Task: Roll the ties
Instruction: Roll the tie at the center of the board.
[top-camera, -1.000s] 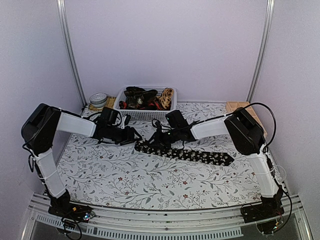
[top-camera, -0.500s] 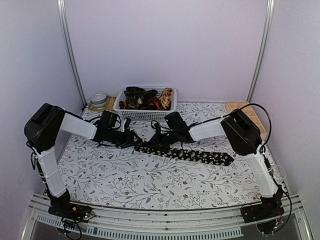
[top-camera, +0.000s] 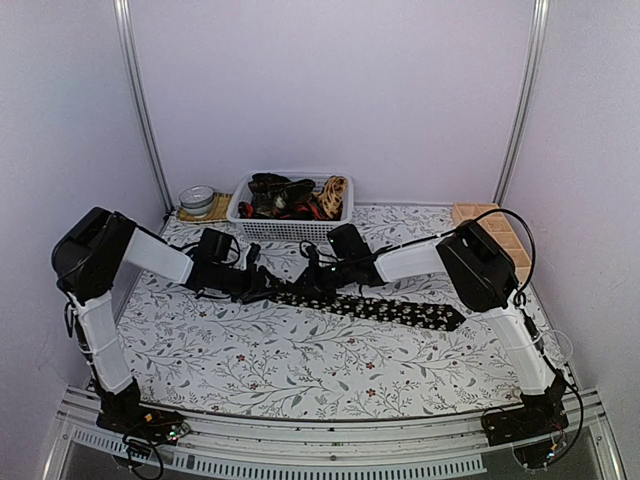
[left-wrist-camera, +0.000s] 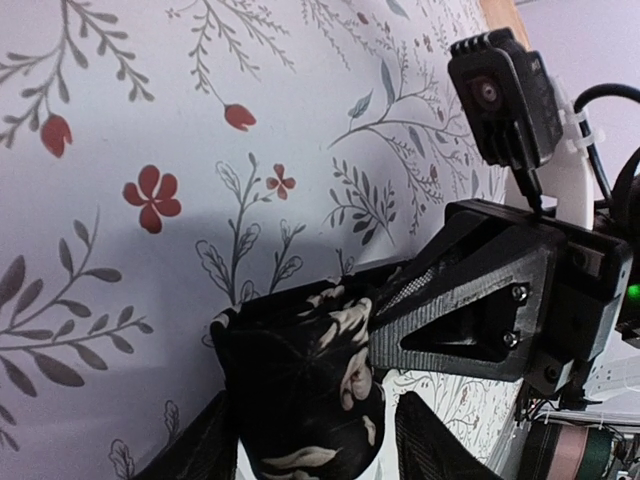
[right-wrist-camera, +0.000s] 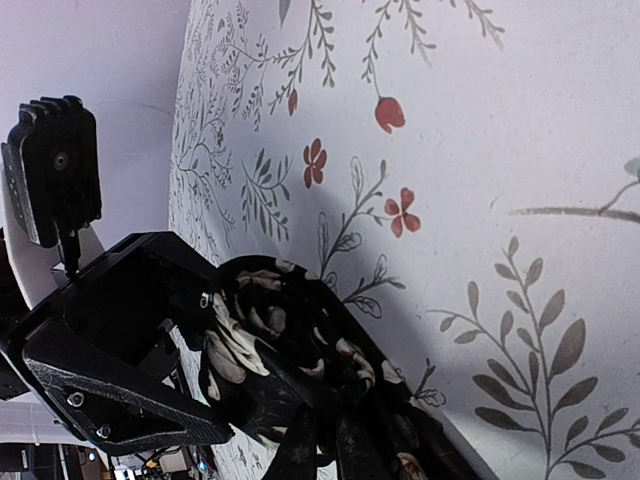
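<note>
A black tie with pale flower specks (top-camera: 400, 311) lies flat across the middle of the table, its left end wound into a small roll (left-wrist-camera: 300, 385). My right gripper (top-camera: 303, 287) is shut on that rolled end; in the right wrist view (right-wrist-camera: 328, 440) its fingers stand close together with the cloth (right-wrist-camera: 290, 340) between them. My left gripper (top-camera: 268, 284) faces it from the left. In the left wrist view (left-wrist-camera: 315, 415) its fingers are open on either side of the roll, with a thin gap on one side. The two grippers nearly touch.
A white basket (top-camera: 240, 207) holding several rolled ties stands at the back centre. A stack of bowls sits at the back left. A wooden box (top-camera: 490, 222) stands at the back right. The table wears a floral cloth (top-camera: 300, 360).
My left gripper has moved down and slightly nearer at the tie's rolled end. My right gripper has closed on the roll.
</note>
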